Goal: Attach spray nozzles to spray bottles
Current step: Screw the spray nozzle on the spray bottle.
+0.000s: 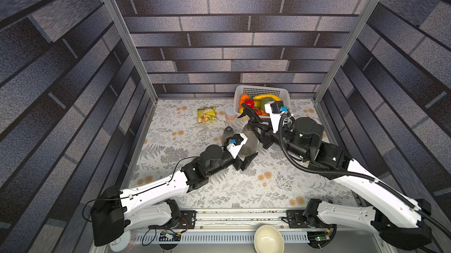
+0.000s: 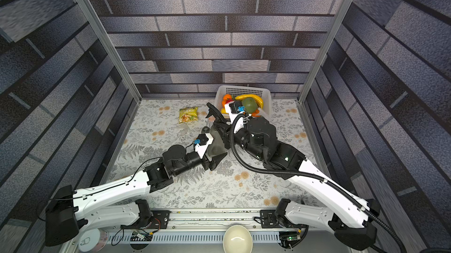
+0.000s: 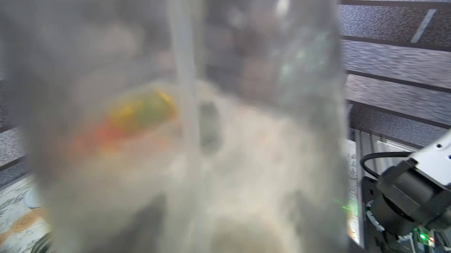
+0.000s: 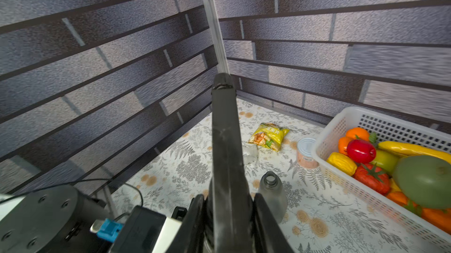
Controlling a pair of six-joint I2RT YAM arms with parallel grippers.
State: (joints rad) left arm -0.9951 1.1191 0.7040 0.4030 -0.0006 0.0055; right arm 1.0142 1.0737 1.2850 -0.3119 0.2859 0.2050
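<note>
A smoky-grey spray bottle [image 1: 249, 143] is held upright in the air above mid-table. My left gripper [image 1: 247, 146] is shut on its wide lower body, and the bottle [image 3: 244, 129] fills the left wrist view as a blur. A dip tube [image 3: 185, 68] shows inside it. My right gripper [image 4: 228, 200] is shut on the black spray nozzle [image 4: 224, 129], which sits on top of this bottle's neck [image 1: 250, 114]. A second bottle [image 4: 272, 193] stands open-necked just beyond, on the left [image 1: 228, 133]. A clear-whitish nozzle [image 4: 251, 155] lies on the cloth beyond it.
A white basket [image 1: 262, 89] of toy fruit stands at the back right, close behind my right wrist. A pinkish tin can [image 1: 230, 113] and a yellow snack bag [image 1: 207, 114] lie to its left. A cream bowl [image 1: 268, 239] sits on the front rail.
</note>
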